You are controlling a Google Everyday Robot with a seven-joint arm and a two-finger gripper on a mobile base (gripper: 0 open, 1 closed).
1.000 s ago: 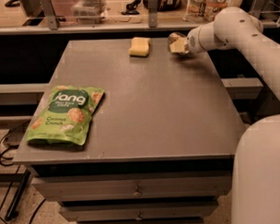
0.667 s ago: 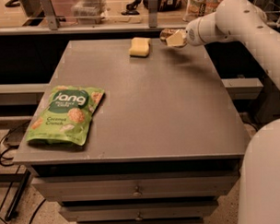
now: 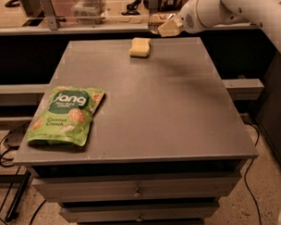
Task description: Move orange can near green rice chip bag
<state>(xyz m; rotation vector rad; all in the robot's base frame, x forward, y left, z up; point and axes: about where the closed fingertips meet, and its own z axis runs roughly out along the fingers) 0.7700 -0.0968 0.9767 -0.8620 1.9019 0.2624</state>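
Above far table [image 3: 177, 113] edge | pincer [image 3: 168, 27] clamps orange can [image 3: 156, 21] | axis level, pointing left

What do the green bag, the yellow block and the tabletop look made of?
Green rice chip bag: thin plastic film, glossy, creased, printed. Yellow block: probably foam sponge, matte, soft rounded edges. Tabletop: grey, matte, likely laminate or painted metal. The hand hovers over the far right edge.

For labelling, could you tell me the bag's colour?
Bag: bright green, camera view. Claw holds can above far edge.
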